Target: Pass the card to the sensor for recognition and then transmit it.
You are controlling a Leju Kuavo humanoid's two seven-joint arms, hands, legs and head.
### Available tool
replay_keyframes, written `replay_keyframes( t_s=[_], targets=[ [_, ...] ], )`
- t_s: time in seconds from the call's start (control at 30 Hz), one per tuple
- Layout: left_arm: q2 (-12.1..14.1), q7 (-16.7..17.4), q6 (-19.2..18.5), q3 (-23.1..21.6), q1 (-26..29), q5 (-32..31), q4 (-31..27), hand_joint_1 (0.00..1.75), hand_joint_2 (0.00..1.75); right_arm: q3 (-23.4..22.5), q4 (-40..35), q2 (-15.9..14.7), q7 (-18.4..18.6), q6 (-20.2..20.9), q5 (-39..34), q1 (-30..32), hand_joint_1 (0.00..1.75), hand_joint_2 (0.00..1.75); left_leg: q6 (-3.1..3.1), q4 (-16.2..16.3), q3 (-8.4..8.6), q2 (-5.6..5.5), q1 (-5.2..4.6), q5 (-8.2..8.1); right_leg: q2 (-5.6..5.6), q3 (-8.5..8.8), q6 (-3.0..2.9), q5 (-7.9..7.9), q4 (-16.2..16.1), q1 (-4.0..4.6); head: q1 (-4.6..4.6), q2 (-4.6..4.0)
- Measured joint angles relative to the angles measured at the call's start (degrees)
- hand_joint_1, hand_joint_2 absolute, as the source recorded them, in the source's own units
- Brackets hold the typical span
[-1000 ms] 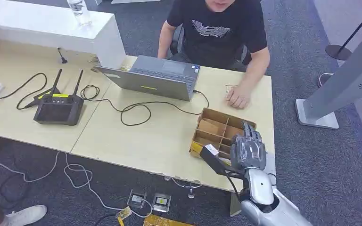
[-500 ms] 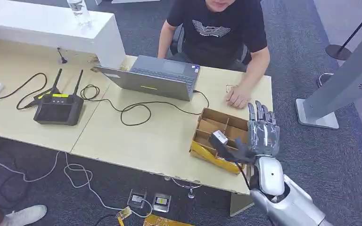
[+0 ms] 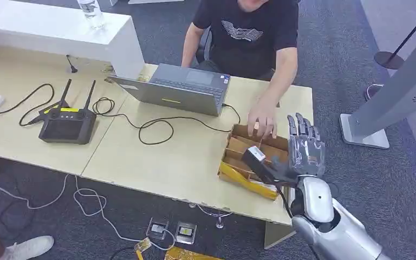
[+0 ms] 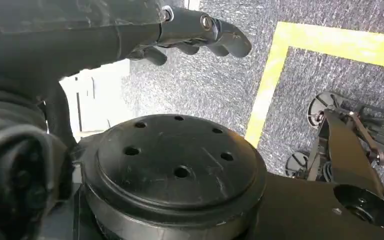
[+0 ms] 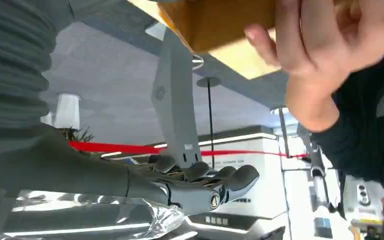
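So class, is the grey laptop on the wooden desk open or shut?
Open. In the head view the grey laptop has its lid raised, back toward the camera, with the keyboard deck showing beyond it on the wooden desk.

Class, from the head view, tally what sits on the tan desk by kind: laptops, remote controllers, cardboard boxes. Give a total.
Laptops: 1, the grey laptop
Remote controllers: 1, the black controller
Cardboard boxes: 1, the divided box
Total: 3

Table (image 3: 184,162) carries laptop (image 3: 179,89), controller (image 3: 65,125) (cabled), cardboard box (image 3: 244,149).
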Motion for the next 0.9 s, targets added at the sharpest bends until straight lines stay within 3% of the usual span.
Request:
replay_keyframes(
  t_s=[0.27, 0.53, 0.9],
  targets=[
    [-0.07, 0.0, -0.33, 0.0, 0.02, 0.41, 0.02, 0.0, 0.0, -1.16, -5.5, -0.24, 0.0, 4.48, -1.33, 5.74, 0.0, 1.75, 0.0, 0.0, -0.01, 0.0, 0.0, -0.01, -0.01, -0.01, 0.0, 0.0, 0.0, 0.0, 0.0, 0.0],
    [-0.07, -0.2, -0.57, 0.0, 0.02, 0.2, 0.11, 0.0, 0.0, -3.32, -8.96, -0.28, 0.0, 5.09, -0.63, 10.97, 0.0, 1.75, 0.0, -0.01, -0.02, -0.01, 0.0, 0.0, -0.01, 0.0, 0.0, 0.0, 0.0, 0.0, 0.0, 0.0],
    [-0.07, -0.2, -0.98, 0.0, 0.0, -0.2, 0.2, 0.0, 0.0, -4.79, -10.23, -0.24, 0.0, 5.66, -0.42, 12.74, 0.0, 1.75, 0.0, -0.01, -0.02, 0.01, 0.0, 0.0, 0.0, 0.0, 0.0, 0.0, 0.0, 0.0, 0.02, 0.0]
  ],
)
